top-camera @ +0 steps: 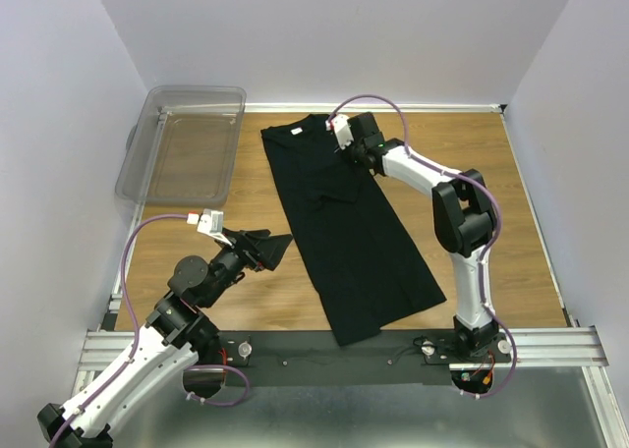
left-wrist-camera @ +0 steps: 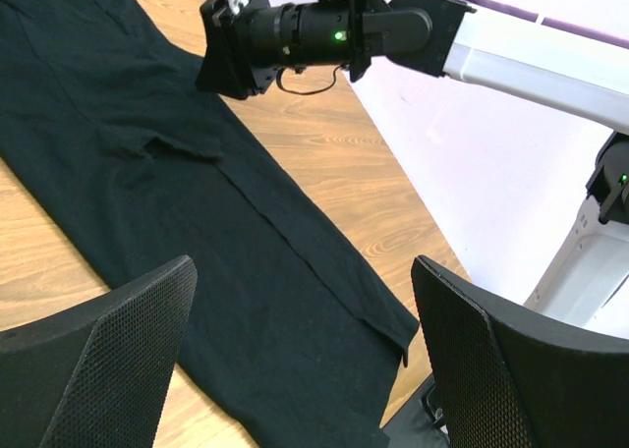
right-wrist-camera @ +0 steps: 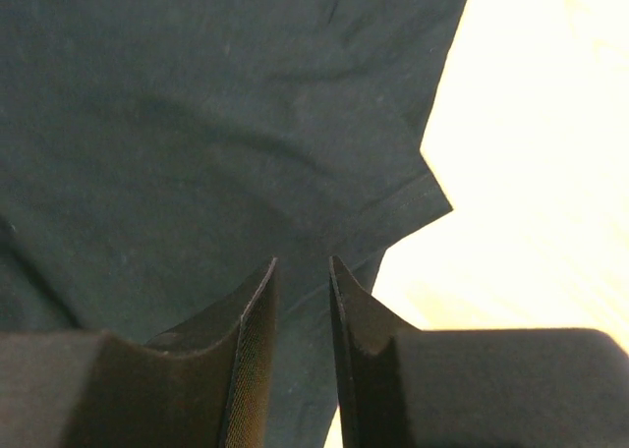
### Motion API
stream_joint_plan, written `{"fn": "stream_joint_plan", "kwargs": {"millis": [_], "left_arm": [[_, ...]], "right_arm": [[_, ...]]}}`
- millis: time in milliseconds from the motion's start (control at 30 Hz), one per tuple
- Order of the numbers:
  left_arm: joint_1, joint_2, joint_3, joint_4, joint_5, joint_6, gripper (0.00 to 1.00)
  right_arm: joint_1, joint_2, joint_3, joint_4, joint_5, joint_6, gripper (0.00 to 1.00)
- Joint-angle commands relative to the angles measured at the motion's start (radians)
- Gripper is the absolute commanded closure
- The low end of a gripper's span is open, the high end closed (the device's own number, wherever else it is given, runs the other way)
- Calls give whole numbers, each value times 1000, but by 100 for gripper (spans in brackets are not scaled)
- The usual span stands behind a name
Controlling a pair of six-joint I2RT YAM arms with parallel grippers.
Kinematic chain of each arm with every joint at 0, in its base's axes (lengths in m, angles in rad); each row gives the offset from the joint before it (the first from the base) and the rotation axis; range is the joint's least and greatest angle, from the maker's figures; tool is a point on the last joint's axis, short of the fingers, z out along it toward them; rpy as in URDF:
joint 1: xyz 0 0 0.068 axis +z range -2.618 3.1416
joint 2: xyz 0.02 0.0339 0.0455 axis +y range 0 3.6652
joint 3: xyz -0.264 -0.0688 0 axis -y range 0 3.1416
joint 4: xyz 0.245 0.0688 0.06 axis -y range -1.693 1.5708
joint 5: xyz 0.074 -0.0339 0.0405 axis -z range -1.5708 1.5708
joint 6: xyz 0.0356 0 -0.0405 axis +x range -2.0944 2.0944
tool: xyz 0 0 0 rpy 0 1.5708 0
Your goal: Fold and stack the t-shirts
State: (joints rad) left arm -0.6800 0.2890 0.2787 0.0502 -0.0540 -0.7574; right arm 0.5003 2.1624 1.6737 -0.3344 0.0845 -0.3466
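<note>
So, which step is in hand? (K.)

Mid-fold, by my reading. The black t-shirt [top-camera: 344,222] lies flat on the wooden table [top-camera: 491,193] as a long narrow strip, running diagonally from the far centre toward the near edge, with its sides turned in. It is not yet halved along its length. (Op.)

Grippers? (K.)

The right gripper [right-wrist-camera: 302,263] sits over the far end of the shirt. Its fingers are pressed nearly together with only a slit between, and I see no cloth in that slit. A sleeve corner [right-wrist-camera: 423,197] shows just ahead of it. The left gripper [left-wrist-camera: 303,271] is spread wide, off the cloth, high over the table beside the strip's left edge. (Op.)

Next move? (K.)

My judgement: I open the right fingers, pinch the far edge, take the other far corner with the left, and carry both toward the near hem. Soft fabric, so I keep the lift low and even. The clear plastic bin [top-camera: 138,158] at far left is not involved. (Op.)
</note>
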Motion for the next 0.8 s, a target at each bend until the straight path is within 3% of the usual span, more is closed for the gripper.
{"fn": "stream_joint_plan", "kwargs": {"millis": [0, 67, 267, 600, 767], "left_arm": [[7, -10, -9, -1, 14, -5, 2], [5, -4, -10, 5, 14, -3, 2], [7, 16, -10, 16, 16, 1, 2], [5, 10, -15, 7, 9, -5, 2], [5, 7, -13, 4, 8, -7, 2]], "right_arm": [[-81, -33, 52, 11, -127, 141, 63], [-153, -36, 64, 9, -249, 191, 55], [-275, 66, 103, 8, -465, 342, 53], [-321, 238, 253, 11, -673, 517, 52], [-321, 275, 277, 12, -689, 538, 53]]}}
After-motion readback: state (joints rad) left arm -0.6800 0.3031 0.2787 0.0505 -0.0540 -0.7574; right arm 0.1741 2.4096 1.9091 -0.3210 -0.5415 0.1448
